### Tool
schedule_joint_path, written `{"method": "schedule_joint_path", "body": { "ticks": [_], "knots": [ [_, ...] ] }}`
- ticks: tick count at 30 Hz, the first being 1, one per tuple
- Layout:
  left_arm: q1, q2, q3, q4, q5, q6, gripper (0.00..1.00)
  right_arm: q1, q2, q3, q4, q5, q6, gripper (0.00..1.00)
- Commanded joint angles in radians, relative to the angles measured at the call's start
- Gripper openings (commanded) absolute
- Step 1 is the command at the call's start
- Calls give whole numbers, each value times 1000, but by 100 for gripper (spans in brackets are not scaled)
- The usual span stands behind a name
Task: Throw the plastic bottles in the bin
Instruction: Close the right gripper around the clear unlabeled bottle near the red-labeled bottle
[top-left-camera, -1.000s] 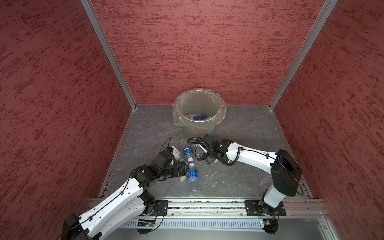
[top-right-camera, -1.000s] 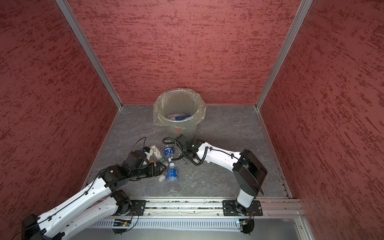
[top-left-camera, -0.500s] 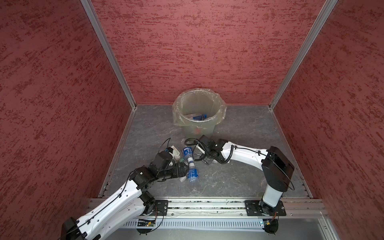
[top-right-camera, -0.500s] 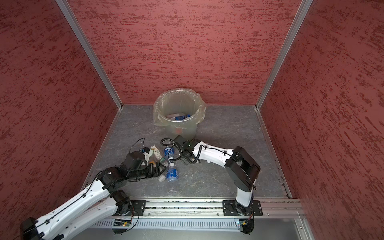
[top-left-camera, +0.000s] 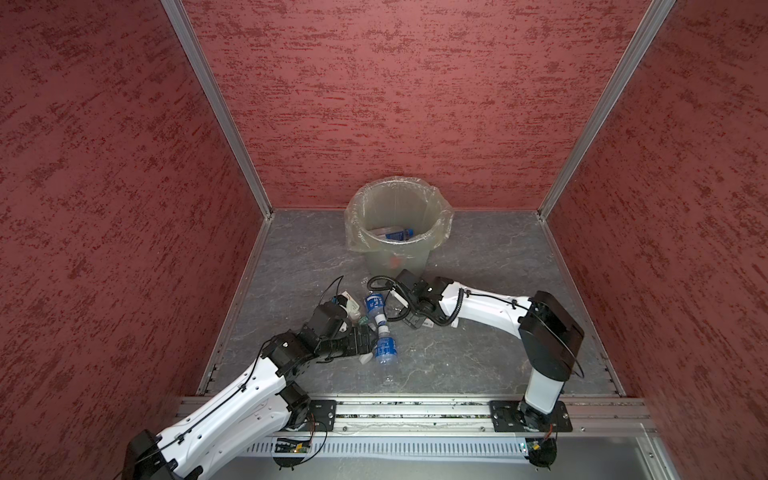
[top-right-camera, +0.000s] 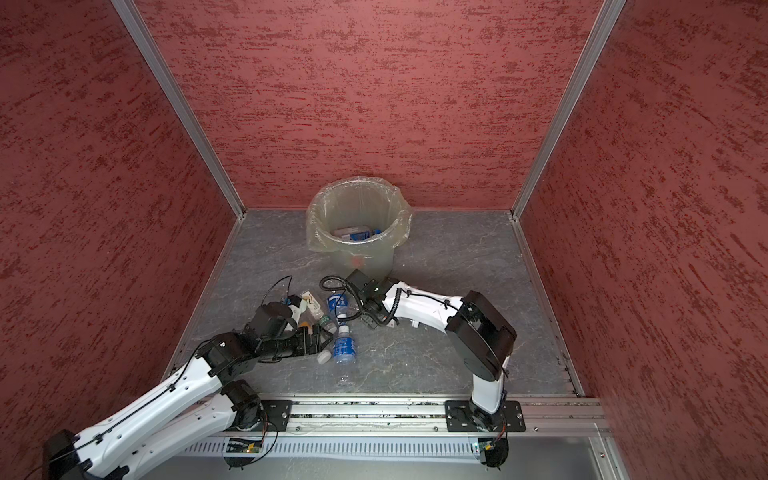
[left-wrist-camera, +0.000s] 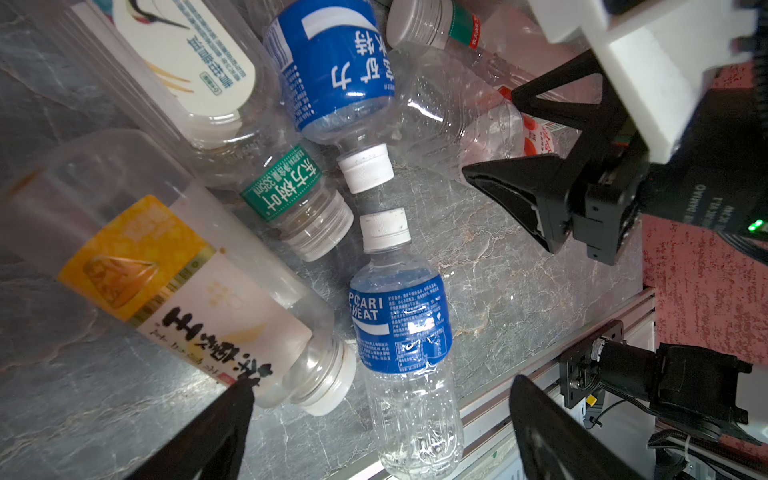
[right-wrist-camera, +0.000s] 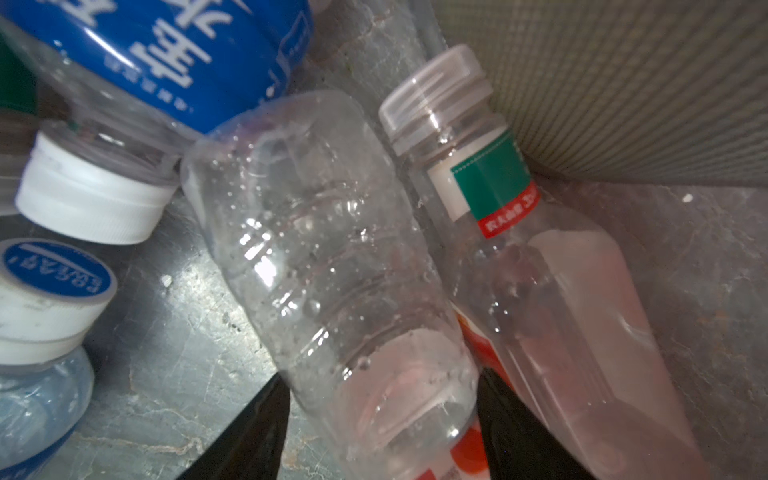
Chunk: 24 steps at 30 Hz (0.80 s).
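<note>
We see the bin (top-left-camera: 399, 259) standing at the far middle of the floor (top-left-camera: 498, 266), with a few bottles (top-left-camera: 397, 235) lying inside it. The other plastic bottles (top-left-camera: 376, 305) lie heaped on the floor just in front of it, slightly left. Our right gripper (right-wrist-camera: 382, 378) pinches a clear bottle (right-wrist-camera: 332, 257) lying there. Our left gripper (left-wrist-camera: 380, 382) is spread wide near a blue-label bottle (left-wrist-camera: 399, 328), with a yellow-label bottle (left-wrist-camera: 178, 274) just beside it.
</note>
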Motion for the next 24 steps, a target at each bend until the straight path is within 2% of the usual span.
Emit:
{"method": "schedule_joint_path", "body": {
  "ticks": [1, 15, 24],
  "knots": [
    [-4, -6, -9, 19, 7, 16, 96, -2, 36, 28, -34, -37, -19, 71],
    [-4, -2, -22, 37, 10, 12, 97, -3, 40, 5, -43, -84, 2, 70],
    [-4, 7, -15, 42, 14, 18, 97, -6, 42, 13, -41, -97, 6, 76]
  ]
}}
